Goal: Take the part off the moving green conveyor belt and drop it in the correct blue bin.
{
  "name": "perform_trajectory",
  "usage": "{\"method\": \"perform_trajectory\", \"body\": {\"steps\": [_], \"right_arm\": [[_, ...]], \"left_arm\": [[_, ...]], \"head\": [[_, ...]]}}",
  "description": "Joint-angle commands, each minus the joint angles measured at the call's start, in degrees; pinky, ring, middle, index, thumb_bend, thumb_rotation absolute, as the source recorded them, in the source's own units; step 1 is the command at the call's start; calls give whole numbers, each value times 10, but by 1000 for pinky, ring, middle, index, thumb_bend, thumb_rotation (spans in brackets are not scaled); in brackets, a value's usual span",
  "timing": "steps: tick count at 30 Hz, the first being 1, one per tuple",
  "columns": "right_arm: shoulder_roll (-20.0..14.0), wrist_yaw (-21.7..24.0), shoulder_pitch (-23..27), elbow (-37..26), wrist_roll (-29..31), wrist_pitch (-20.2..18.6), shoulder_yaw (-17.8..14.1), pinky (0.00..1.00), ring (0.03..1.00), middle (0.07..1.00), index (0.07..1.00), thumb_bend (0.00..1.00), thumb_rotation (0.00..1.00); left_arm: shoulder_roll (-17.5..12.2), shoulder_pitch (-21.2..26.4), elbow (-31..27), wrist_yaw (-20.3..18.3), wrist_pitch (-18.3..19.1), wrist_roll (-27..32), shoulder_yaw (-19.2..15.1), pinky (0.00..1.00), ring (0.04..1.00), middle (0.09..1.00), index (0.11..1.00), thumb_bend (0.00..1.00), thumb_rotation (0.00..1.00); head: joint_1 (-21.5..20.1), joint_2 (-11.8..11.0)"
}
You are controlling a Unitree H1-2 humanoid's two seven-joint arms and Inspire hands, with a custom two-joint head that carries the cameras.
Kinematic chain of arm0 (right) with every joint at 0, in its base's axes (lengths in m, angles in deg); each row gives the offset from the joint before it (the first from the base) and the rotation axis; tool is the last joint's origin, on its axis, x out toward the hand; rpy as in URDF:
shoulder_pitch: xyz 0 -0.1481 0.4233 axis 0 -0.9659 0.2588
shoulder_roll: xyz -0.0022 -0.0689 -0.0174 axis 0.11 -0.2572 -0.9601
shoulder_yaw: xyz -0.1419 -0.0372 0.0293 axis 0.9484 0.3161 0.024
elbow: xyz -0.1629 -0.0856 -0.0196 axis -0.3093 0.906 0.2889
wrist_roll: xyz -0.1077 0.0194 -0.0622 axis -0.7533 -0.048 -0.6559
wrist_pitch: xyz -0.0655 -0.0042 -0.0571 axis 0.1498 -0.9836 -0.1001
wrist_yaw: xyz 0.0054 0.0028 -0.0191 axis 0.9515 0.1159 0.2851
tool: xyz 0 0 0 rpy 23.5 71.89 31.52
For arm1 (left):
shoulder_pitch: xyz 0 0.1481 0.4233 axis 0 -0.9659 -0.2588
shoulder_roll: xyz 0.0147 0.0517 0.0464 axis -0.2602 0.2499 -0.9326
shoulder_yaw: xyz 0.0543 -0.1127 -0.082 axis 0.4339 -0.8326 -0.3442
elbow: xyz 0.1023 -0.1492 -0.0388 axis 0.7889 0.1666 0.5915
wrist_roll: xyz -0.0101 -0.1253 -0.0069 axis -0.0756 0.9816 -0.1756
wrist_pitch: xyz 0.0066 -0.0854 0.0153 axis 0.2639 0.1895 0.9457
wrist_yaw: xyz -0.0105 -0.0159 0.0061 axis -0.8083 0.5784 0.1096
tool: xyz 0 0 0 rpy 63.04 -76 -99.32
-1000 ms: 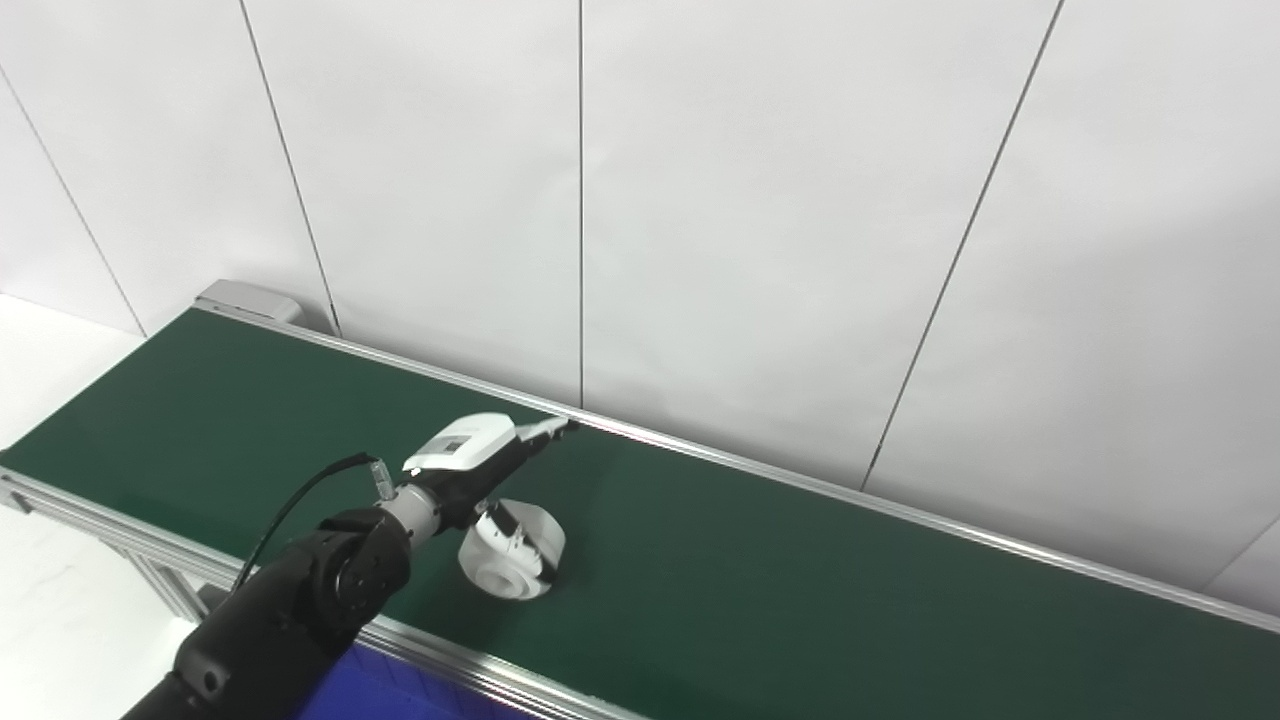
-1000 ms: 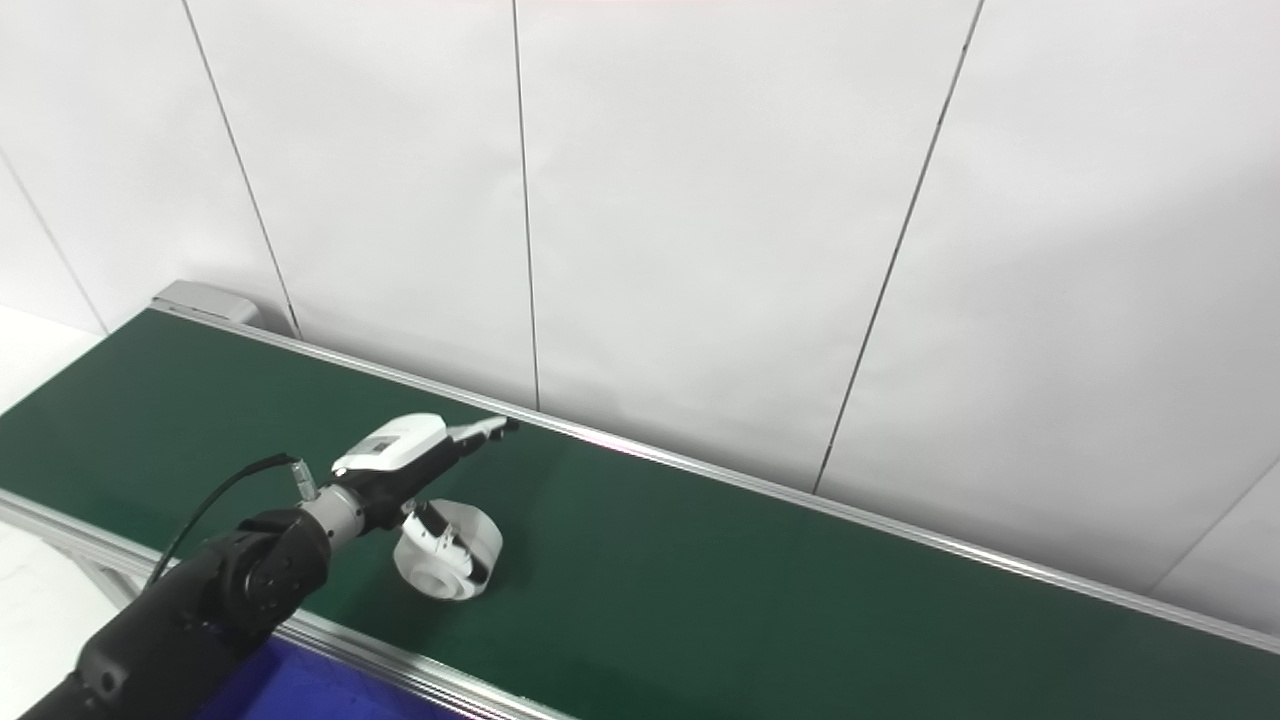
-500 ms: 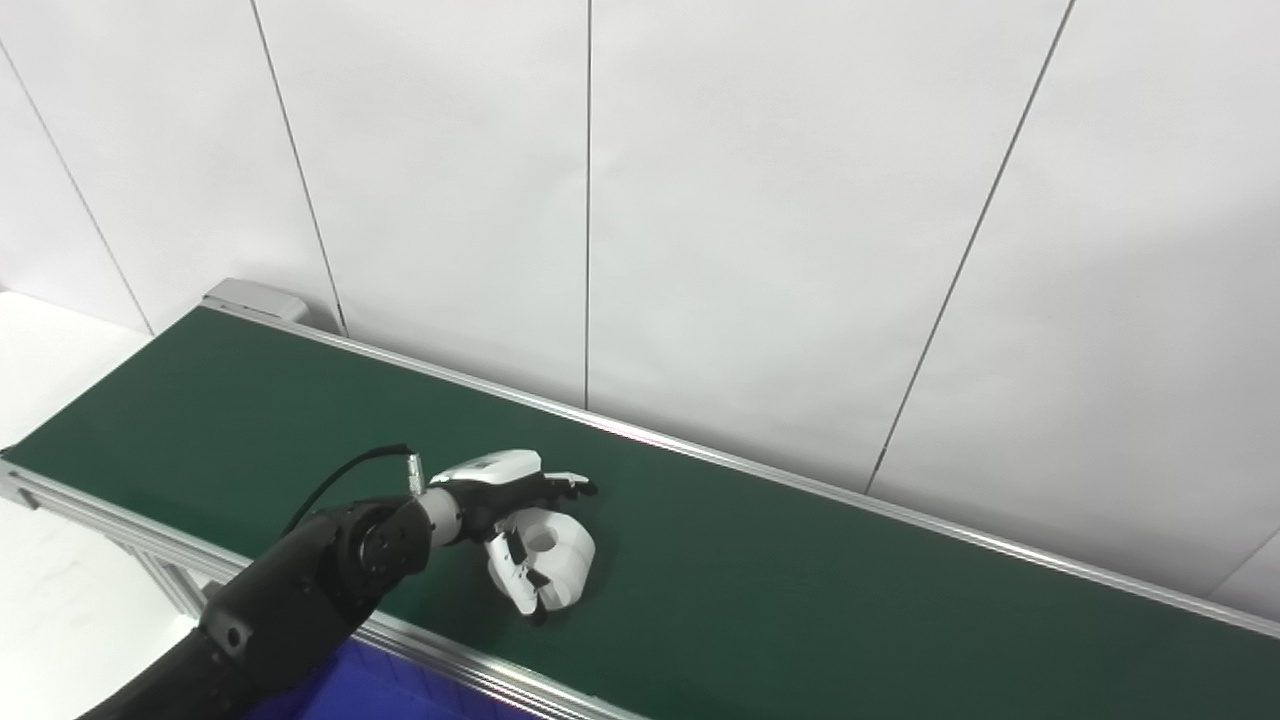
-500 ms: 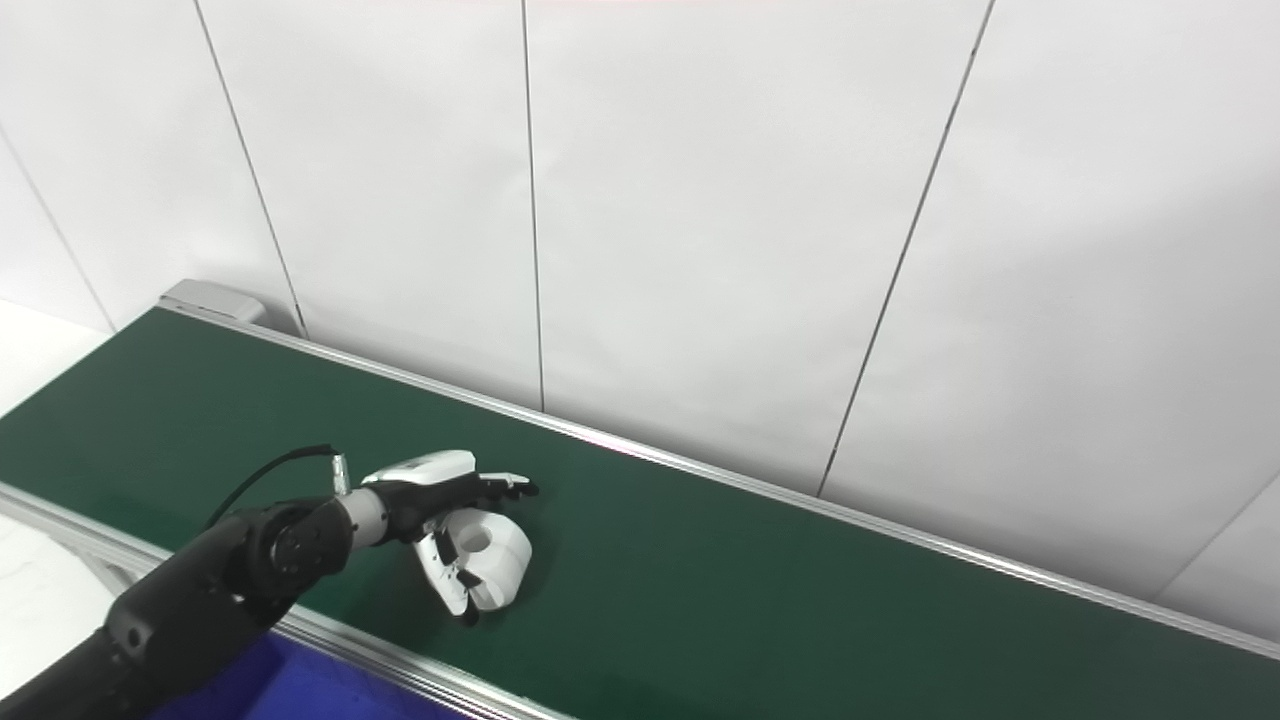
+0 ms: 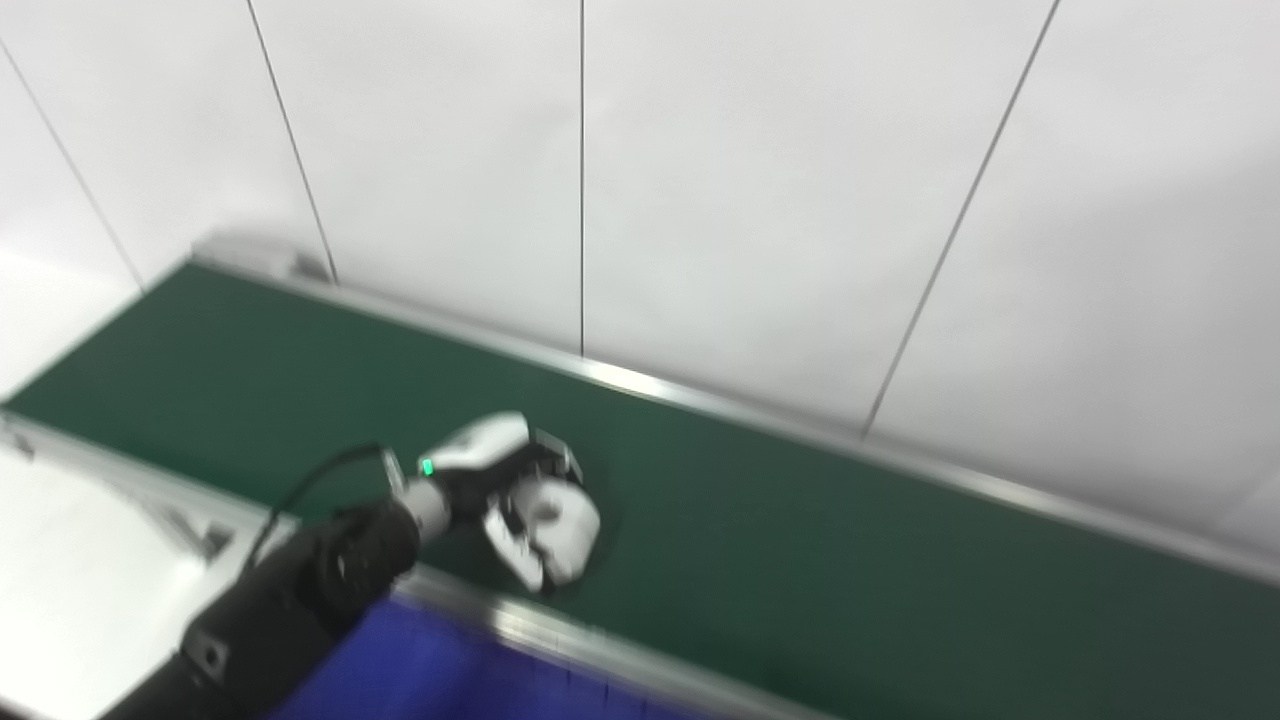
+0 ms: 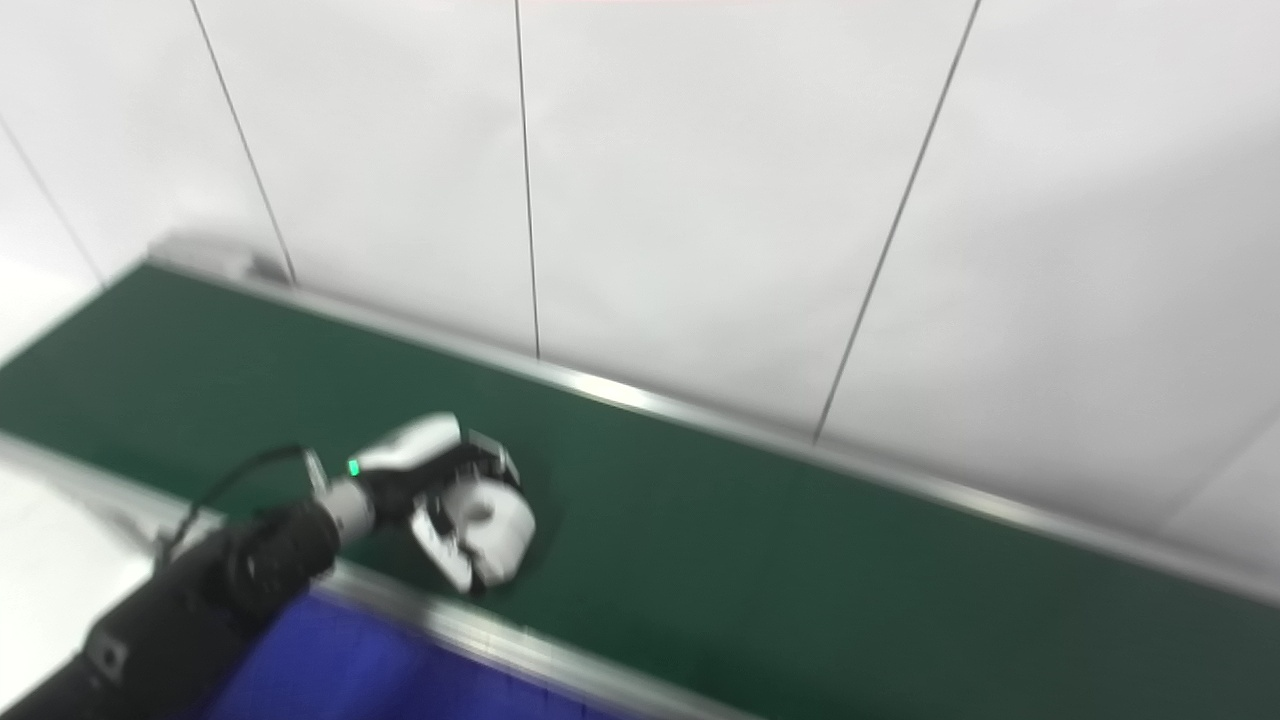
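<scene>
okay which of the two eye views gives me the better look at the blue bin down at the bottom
The right eye view shows it better: the blue bin spreads across more of the bottom edge, below the conveyor's near rail. The left eye view shows a narrower strip of the same bin, partly covered by the left arm. Both are blurred, and both show only part of its inside.

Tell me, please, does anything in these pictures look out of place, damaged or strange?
Nothing stands out. The left hand is closed around the white part on the green conveyor belt, near its front rail. A blue bin shows below the rail. The pictures are blurred, so fine damage cannot be judged.
</scene>
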Motion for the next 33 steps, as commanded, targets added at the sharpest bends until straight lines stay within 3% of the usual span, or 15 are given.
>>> {"method": "perform_trajectory", "body": {"steps": [1, 2, 5, 6, 11, 15, 21, 24, 33], "right_arm": [[15, 9, -13, -30, -15, 25, 0, 924, 873, 927, 1000, 746, 560], [18, 15, -19, -39, -16, 21, -2, 915, 868, 923, 1000, 749, 565], [23, 32, -30, -59, -23, 11, -9, 896, 861, 918, 1000, 760, 573], [25, 36, -34, -66, -27, 9, -11, 891, 859, 916, 1000, 762, 575], [32, 64, -45, -100, -28, -6, -24, 821, 825, 885, 968, 805, 544], [41, 85, -49, -122, -32, -30, -35, 783, 807, 866, 943, 842, 540], [58, 99, -54, -130, -44, -37, -45, 765, 793, 850, 932, 855, 528], [65, 103, -54, -129, -48, -38, -48, 780, 795, 852, 938, 856, 530], [75, 105, -56, -126, -58, -37, -57, 761, 786, 851, 937, 864, 542]], "left_arm": [[-10, -8, -33, 18, -40, 23, -23, 366, 386, 462, 543, 494, 0], [-9, -21, -46, 23, -58, 37, -32, 366, 387, 463, 543, 494, 0], [-6, -51, -73, 29, -96, 67, -53, 382, 400, 476, 536, 496, 0], [-5, -62, -81, 30, -110, 76, -60, 388, 404, 480, 534, 497, 0], [2, -103, -94, 40, -177, 114, -85, 391, 411, 484, 533, 498, 0], [11, -141, -85, 48, -235, 129, -95, 397, 414, 486, 531, 499, 0], [22, -188, -74, 55, -286, 120, -108, 388, 410, 483, 533, 499, 0], [28, -211, -68, 55, -286, 117, -117, 402, 418, 484, 528, 500, 0], [45, -263, -1, 76, -327, 93, -131, 331, 380, 455, 540, 497, 0]], "head": [[-23, 19], [-48, 36], [-71, 49], [-93, 66], [-134, 102], [-155, 110], [-195, 117], [-214, 118], [-206, 120]]}}
